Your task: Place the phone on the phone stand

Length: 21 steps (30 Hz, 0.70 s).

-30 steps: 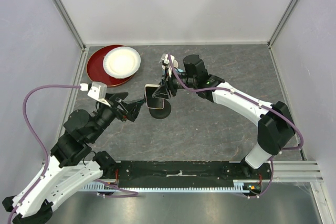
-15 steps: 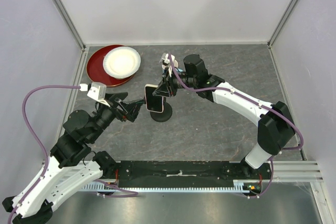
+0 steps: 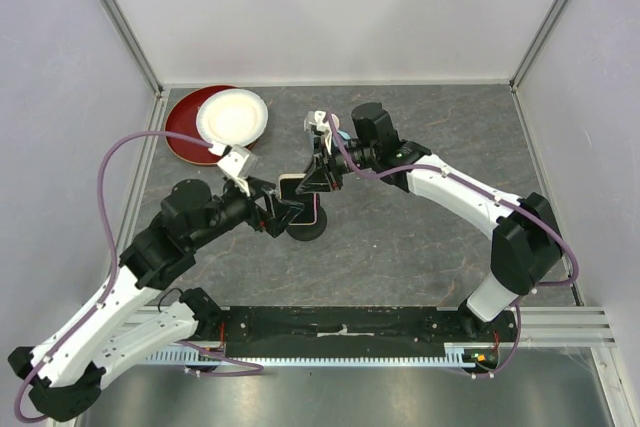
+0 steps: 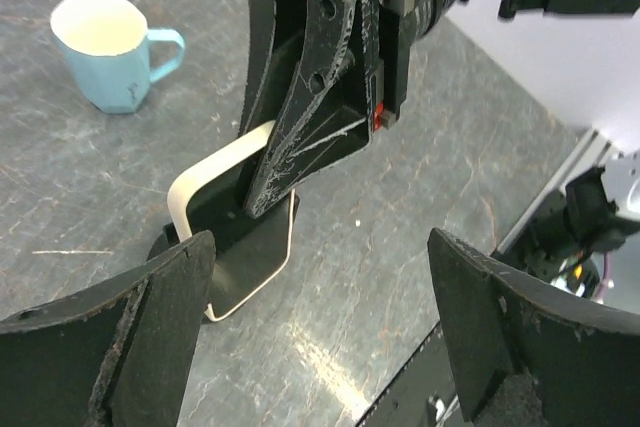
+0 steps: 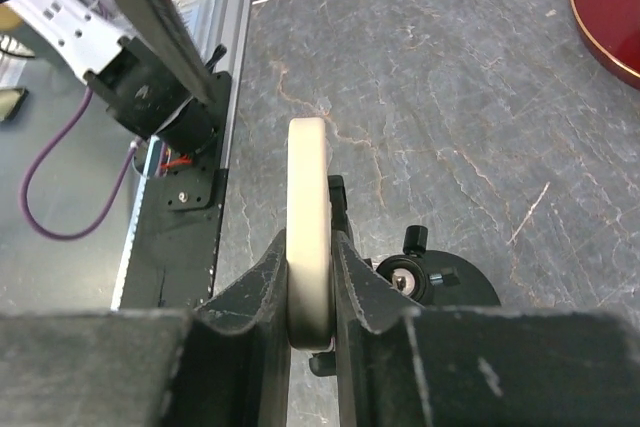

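Note:
My right gripper [image 3: 318, 179] is shut on the phone [image 3: 297, 189] and holds it on edge over the black phone stand [image 3: 306, 227]. In the right wrist view the pale beige phone edge [image 5: 307, 177] is clamped between my fingers [image 5: 262, 292], with the stand's disc base [image 5: 445, 287] just behind and below it. In the left wrist view the phone's dark face [image 4: 245, 247] hangs from the right gripper [image 4: 320, 97]. My left gripper [image 3: 277, 215] is open and empty, close to the left of the stand, its fingers [image 4: 150, 327] wide apart.
A red plate [image 3: 183, 139] with a white plate [image 3: 235, 117] on it sits at the back left. A light blue mug [image 4: 110, 52] stands behind the phone. Grey walls enclose three sides. A metal rail [image 3: 350, 332] runs along the near edge.
My left arm has reached forward and to the right, bringing its open gripper up beside the stand. The phone stays in the right gripper over the stand, shifted slightly.

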Tool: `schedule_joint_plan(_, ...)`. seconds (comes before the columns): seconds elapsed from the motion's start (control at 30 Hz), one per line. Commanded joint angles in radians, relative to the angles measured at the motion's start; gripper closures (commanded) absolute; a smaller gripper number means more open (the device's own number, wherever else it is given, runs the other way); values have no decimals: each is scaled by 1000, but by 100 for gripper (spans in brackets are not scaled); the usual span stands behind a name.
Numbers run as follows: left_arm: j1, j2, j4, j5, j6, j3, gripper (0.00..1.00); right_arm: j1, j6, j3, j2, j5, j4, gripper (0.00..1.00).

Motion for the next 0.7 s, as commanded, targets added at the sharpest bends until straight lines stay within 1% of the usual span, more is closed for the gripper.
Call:
schedule_joint_plan(0.0, 7, 34, -72, 110, 117, 57, 7, -2, -187, 59, -27, -152, -229, 100)
schedule_joint_plan(0.03, 7, 37, -78, 114, 132, 58, 8, -4, -210, 62, -29, -142, -257, 100)
schedule_joint_plan(0.07, 7, 34, -78, 110, 135, 57, 7, -4, -259, 68, -32, -101, -283, 100)
schedule_joint_plan(0.13, 7, 29, -76, 108, 140, 51, 7, -2, -296, 79, -26, -72, -368, 94)
schedule_joint_plan(0.17, 7, 26, -75, 111, 143, 49, 7, -2, -324, 86, -23, -47, -392, 89)
schedule_joint_plan(0.23, 7, 25, -78, 96, 146, 45, 7, -4, -330, 88, -20, -38, -422, 84)
schedule_joint_plan(0.27, 10, 25, -76, 90, 148, 43, 7, -2, -329, 86, -21, -38, -423, 77)
schedule_joint_plan(0.33, 10, 34, -81, 56, 154, 42, 5, -4, -313, 88, -20, -29, -420, 59)
schedule_joint_plan(0.37, 15, 46, -104, 38, 158, 46, 5, -4, -306, 91, -20, -27, -417, 46)
schedule_joint_plan(0.4, 21, 61, -119, 0, 167, 61, 5, -4, -296, 91, -26, -23, -412, 41)
schedule_joint_plan(0.43, 29, 93, -134, -7, 174, 69, 5, -2, -290, 86, -32, -17, -405, 36)
schedule_joint_plan(0.47, 38, 103, -141, 2, 180, 74, 5, -4, -281, 70, -39, -9, -393, 24)
schedule_joint_plan(0.53, 81, 132, -135, 59, 200, 83, 4, -2, -266, 48, -73, 9, -360, 12)
schedule_joint_plan(0.57, 125, 146, -131, 82, 206, 86, 4, -4, -264, 31, -82, 16, -356, 5)
schedule_joint_plan(0.6, 151, 164, -138, 128, 212, 100, 4, -4, -263, 25, -99, 20, -350, 2)
schedule_joint_plan(0.67, 213, 201, -135, 197, 217, 111, 3, -4, -252, 5, -113, 42, -348, 2)
